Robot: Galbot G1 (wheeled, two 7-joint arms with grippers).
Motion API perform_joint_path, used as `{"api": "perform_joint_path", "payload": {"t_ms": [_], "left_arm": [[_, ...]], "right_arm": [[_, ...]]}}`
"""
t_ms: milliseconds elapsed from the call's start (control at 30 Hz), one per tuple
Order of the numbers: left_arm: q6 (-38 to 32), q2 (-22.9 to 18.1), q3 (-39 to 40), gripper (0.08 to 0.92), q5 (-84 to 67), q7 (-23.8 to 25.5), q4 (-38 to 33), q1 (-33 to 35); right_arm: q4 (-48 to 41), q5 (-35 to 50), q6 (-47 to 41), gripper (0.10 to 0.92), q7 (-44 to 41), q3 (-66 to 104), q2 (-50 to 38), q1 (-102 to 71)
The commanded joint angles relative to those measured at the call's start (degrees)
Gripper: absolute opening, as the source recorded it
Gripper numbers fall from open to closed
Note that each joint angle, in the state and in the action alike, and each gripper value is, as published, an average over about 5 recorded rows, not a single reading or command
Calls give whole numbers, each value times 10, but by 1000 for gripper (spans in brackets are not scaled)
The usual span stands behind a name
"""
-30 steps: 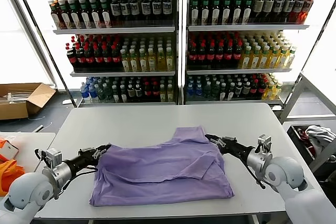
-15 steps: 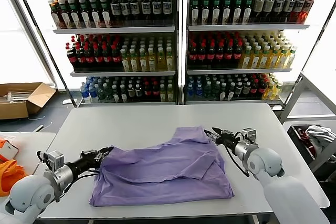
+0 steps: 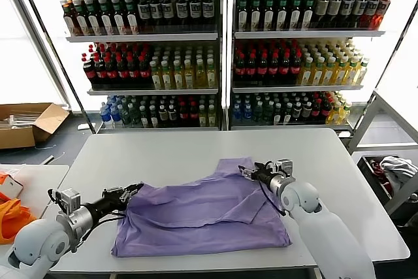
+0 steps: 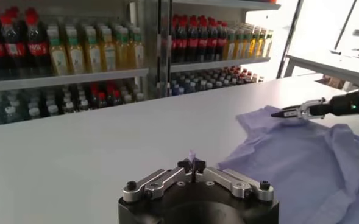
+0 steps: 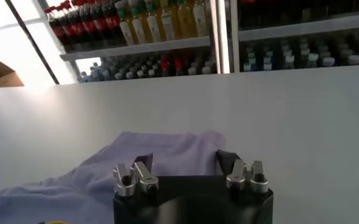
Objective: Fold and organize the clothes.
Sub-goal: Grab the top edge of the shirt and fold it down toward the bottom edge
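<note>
Lavender T-shirt (image 3: 202,217) lies partly folded on the white table (image 3: 163,155), toward its near edge. Left claw (image 3: 135,189) is clamped on the shirt's left edge. Right claw (image 3: 246,172) hovers over the far right corner, jaws apart. Beyond the table, shelves (image 3: 222,34) hold bottled drinks; their labels are unreadable. Left of the table, a cardboard box (image 3: 26,122) sits on the floor.
</note>
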Motion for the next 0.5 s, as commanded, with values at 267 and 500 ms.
{"api": "perform_joint_path", "payload": {"t_ms": [267, 500], "left_arm": [[1, -3, -5, 88, 1, 1, -6, 6], [0, -7, -6, 88, 4, -1, -8, 10]], "right_arm": [[-10, 40, -6, 354, 10, -10, 17, 13], [5, 49, 0, 166, -1, -3, 7, 5]]}}
